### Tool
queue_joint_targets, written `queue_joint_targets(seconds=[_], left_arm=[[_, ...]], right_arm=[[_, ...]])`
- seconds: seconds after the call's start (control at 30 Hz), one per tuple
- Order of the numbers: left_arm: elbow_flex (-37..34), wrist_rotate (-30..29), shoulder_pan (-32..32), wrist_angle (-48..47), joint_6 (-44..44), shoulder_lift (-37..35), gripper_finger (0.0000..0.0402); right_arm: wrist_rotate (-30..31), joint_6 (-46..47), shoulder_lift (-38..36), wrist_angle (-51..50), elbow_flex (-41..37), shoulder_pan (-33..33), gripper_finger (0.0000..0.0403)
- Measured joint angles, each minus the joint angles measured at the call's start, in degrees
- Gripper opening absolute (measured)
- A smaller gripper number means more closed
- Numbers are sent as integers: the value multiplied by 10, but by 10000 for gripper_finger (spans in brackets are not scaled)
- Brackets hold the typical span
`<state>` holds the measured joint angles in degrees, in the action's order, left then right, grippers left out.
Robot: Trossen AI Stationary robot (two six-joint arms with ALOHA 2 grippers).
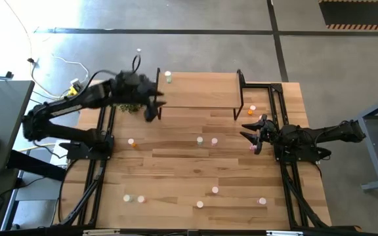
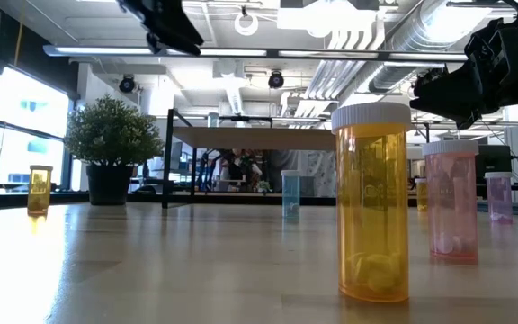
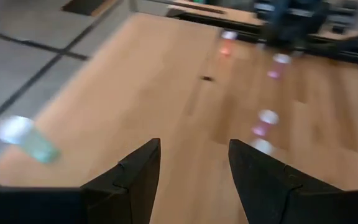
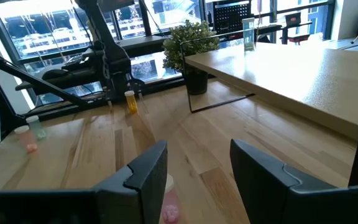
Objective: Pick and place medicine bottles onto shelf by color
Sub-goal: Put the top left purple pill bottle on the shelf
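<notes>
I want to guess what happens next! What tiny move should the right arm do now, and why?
Probably lower the right gripper straight down over the pink bottle beneath it. Its fingers are open with nothing between them, that bottle stands on the table right between and below them, and the shelf so far holds only one green bottle. The left gripper hovers open by the shelf.

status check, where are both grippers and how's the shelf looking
Left gripper open, empty, by the shelf's left end. Right gripper open, above a small pink bottle. Light wood shelf holds one pale green bottle; the rest are on the table. Nothing in the way.
</notes>
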<state>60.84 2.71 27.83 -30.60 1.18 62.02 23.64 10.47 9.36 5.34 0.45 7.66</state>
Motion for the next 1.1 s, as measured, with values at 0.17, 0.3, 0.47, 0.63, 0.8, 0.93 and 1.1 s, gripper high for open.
queue_joint_targets(seconds=[0.17, 0.3, 0.47, 0.63, 0.8, 0.93, 1.1], left_arm=[[-79, -11, -68, 38, -41, -62, 182], [-131, -26, -119, 79, -64, -95, 182], [-197, -60, -181, 138, -101, -123, 182], [-239, -109, -231, 164, -121, -134, 182], [-265, -144, -272, 181, -145, -134, 182], [-284, -176, -304, 200, -158, -135, 182], [-301, -179, -324, 206, -160, -147, 182]], right_arm=[[0, 0, 0, 0, 0, 0, 167], [0, 0, 0, 0, 0, 0, 167], [0, 0, 0, 0, 0, 0, 167], [0, 0, 0, 0, 0, 0, 167], [4, 0, 0, 37, 0, -1, 167], [-20, -6, 0, 65, 21, -1, 167], [-36, -29, 16, 64, 86, -1, 167]])
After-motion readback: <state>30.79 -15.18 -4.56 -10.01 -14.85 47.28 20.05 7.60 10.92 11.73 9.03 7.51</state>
